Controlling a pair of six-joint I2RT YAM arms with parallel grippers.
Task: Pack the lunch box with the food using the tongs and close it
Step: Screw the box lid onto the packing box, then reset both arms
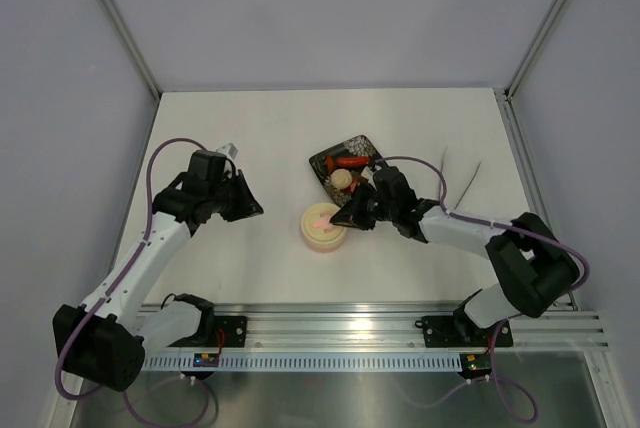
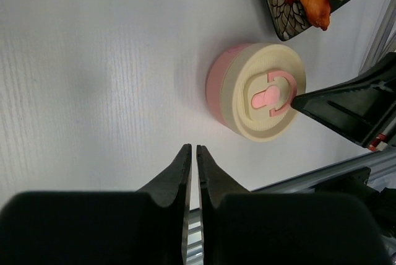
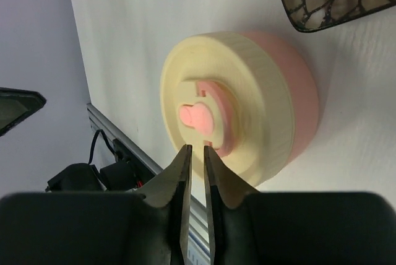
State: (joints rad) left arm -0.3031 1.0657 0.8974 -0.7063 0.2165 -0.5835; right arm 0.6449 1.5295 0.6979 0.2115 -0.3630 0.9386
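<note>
Presently, item by item:

- Lunch box: on the bench, between the two arms and just beside the black tray. Lid is seated on the tub, pink centre mark uppermost. The contents are hidden by the lid, so what is inside cannot be told.
- Right pincer: tips at the lid's pink centre, fingers parted only a crack, nothing between them. Judged to be there to press or let go of the lid.
- Left pincer: hangs over bare bench, apart from the box, fingers drawn together to a hairline and holding nothing. Judged to be parked out of the way.
- Black tray: holds a red sausage, a pale ball and an orange piece. With food outside a closed box, packing looks incomplete.
- Tongs: thin and hard to make out. They lie on the bench right of the tray, untouched by either arm.
</note>
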